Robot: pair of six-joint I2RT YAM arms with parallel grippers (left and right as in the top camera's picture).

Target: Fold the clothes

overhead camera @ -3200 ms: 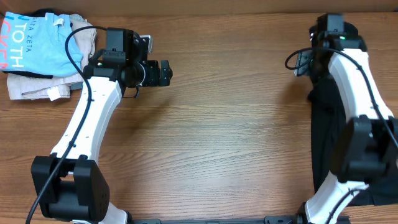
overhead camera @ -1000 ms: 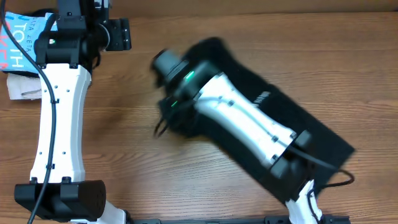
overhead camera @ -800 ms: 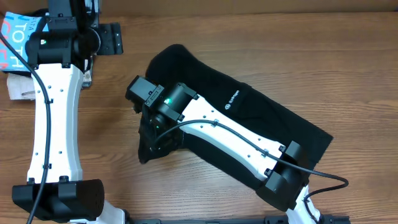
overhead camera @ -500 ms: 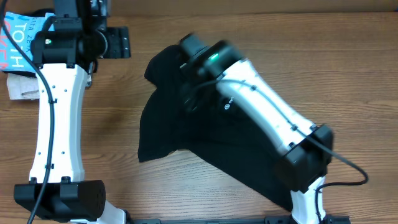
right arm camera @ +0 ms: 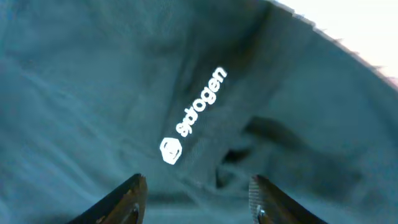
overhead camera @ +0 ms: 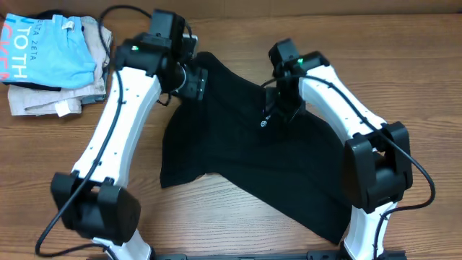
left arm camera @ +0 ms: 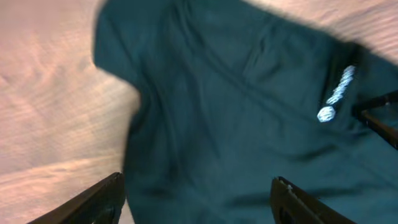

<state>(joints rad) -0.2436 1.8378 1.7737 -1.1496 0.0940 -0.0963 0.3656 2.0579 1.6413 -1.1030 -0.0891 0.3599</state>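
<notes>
The clothes, a black T-shirt [overhead camera: 238,166], lie spread and rumpled across the middle of the wooden table, with a small white logo [overhead camera: 266,121] facing up. My left gripper [overhead camera: 193,81] hovers over the shirt's upper left corner. In the left wrist view the gripper [left arm camera: 199,196] is open, with dark fabric [left arm camera: 236,124] below and bare wood to the left. My right gripper [overhead camera: 279,110] is over the shirt's upper middle, just beside the logo. It is open in the right wrist view [right arm camera: 198,193], above creased cloth next to the logo [right arm camera: 193,118]. Neither gripper holds anything.
A pile of a light blue lettered shirt [overhead camera: 43,47] on beige folded garments [overhead camera: 50,101] sits at the back left corner. The table's back edge [overhead camera: 231,14] runs close behind both grippers. The shirt's lower right corner reaches the right arm's base [overhead camera: 372,217].
The right arm dragged the black shirt from the right side to the middle and drew back toward the logo. The left arm swung from the garment pile to the shirt's upper left corner.
</notes>
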